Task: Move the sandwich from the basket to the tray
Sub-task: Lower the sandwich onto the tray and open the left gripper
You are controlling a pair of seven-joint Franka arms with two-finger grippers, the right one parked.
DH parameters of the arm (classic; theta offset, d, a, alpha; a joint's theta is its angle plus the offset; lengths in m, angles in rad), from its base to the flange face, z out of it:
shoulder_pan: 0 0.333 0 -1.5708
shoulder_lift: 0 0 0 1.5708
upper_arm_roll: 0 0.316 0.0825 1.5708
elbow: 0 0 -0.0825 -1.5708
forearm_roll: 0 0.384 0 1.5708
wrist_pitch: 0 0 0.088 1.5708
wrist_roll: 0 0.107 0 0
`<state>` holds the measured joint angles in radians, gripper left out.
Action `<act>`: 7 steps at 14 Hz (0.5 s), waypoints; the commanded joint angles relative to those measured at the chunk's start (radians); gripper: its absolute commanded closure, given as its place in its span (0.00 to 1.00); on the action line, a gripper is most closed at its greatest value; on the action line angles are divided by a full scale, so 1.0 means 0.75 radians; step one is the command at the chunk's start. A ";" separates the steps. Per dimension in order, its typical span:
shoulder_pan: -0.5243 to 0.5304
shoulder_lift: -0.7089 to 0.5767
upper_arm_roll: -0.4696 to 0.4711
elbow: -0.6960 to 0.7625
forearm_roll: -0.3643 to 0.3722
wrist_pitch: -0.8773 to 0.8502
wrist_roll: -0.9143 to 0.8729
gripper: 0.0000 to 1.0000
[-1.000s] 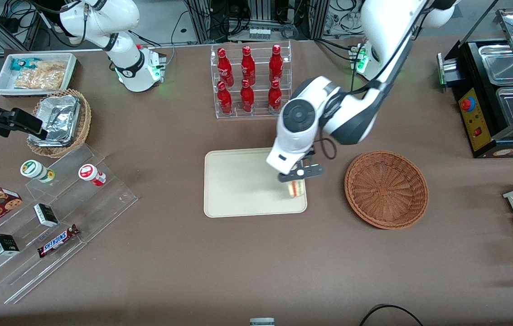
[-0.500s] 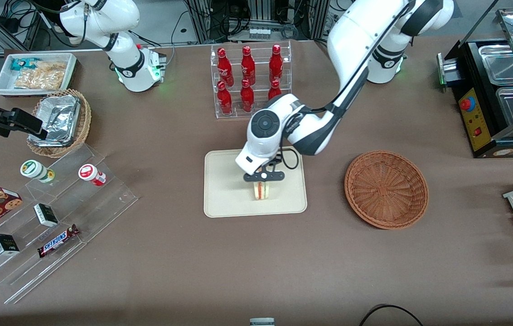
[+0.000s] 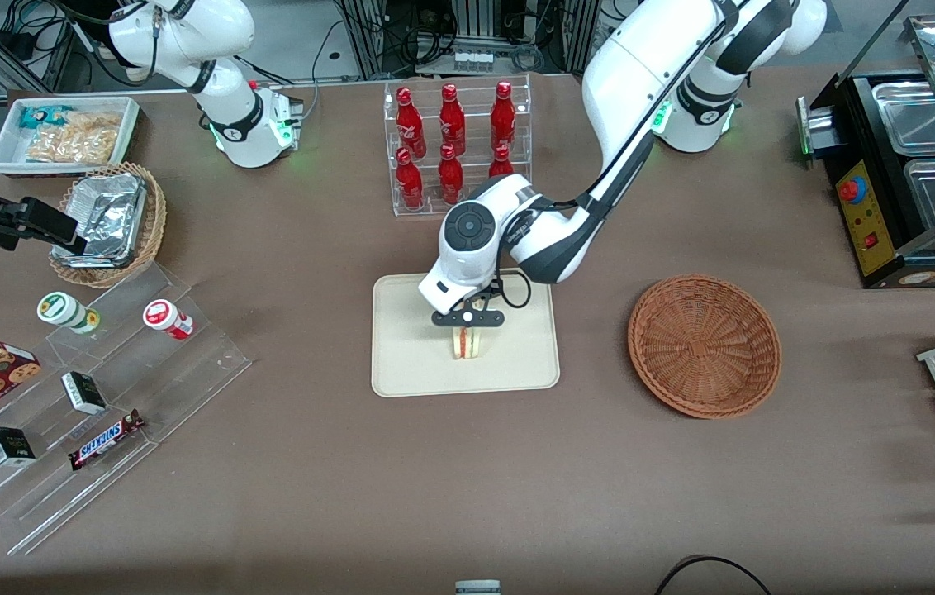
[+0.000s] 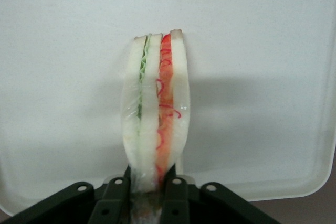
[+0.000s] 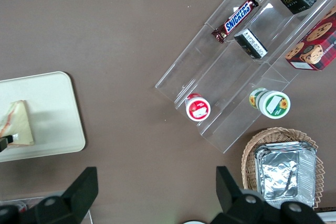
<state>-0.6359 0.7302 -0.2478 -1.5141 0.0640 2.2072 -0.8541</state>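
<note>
Gripper (image 3: 467, 319) over the tray (image 3: 410, 364), closed on the sandwich (image 3: 467, 342). Tray surface around the sandwich is bare. Open table between tray and basket (image 3: 704, 345). Bottle rack (image 3: 457, 149) stands farther from the camera, near the tray; the arm's wrist overlaps its edge.

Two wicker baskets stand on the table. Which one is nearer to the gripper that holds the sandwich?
The reddish-brown basket beside the tray. The gripper grips the sandwich over that tray; the foil-lined tan basket lies toward the parked arm's end.

I see the sandwich (image 3: 467, 342) on edge over the tray (image 3: 410, 364), pinched in the gripper (image 3: 468, 318); the basket (image 3: 704, 345) sits beside the tray.
</note>
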 commanded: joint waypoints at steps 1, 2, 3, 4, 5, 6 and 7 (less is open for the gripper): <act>-0.013 0.004 0.024 0.033 0.017 0.002 -0.013 0.00; -0.007 -0.016 0.026 0.033 0.015 -0.002 -0.017 0.00; 0.009 -0.069 0.026 0.027 0.003 -0.012 -0.019 0.00; 0.038 -0.122 0.026 0.010 -0.003 -0.030 -0.023 0.00; 0.066 -0.198 0.026 -0.008 -0.006 -0.083 -0.033 0.00; 0.089 -0.261 0.026 -0.012 -0.006 -0.154 -0.043 0.00; 0.130 -0.331 0.026 -0.010 -0.006 -0.252 -0.058 0.00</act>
<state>-0.5833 0.6178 -0.2298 -1.4800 0.0627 2.1268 -0.8701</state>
